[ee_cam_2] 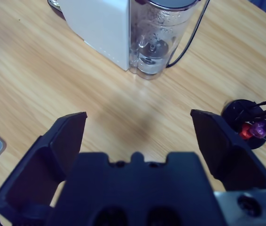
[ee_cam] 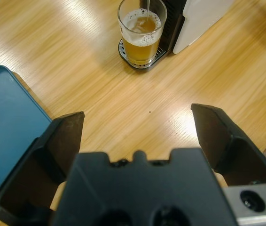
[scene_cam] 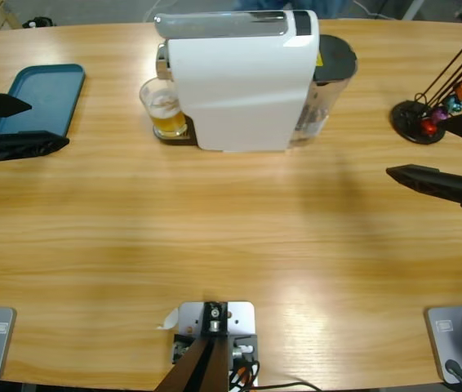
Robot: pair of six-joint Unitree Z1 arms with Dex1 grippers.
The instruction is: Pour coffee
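A clear glass (scene_cam: pixel 164 109) (ee_cam: pixel 142 32) stands on the drip tray under the spout of the white coffee machine (scene_cam: pixel 235 77) (ee_cam_2: pixel 100 26). It holds golden-amber coffee (ee_cam: pixel 141 43) with a pale foamy top, and a thin stream falls into it. My left gripper (scene_cam: pixel 15 124) (ee_cam: pixel 137 129) is open at the table's left edge beside the blue tray, well clear of the glass. At the right edge my right gripper (scene_cam: pixel 447 151) (ee_cam_2: pixel 137 132) is open too, with nothing between its jaws, near the capsule stand.
A blue tray (scene_cam: pixel 39 96) (ee_cam: pixel 3 122) lies at the far left. A black wire stand (scene_cam: pixel 427 118) (ee_cam_2: pixel 250 120) with shiny coloured capsules sits at the far right. The machine's clear water tank (scene_cam: pixel 329 82) (ee_cam_2: pixel 159 40) is at its right side, with a black cable behind it.
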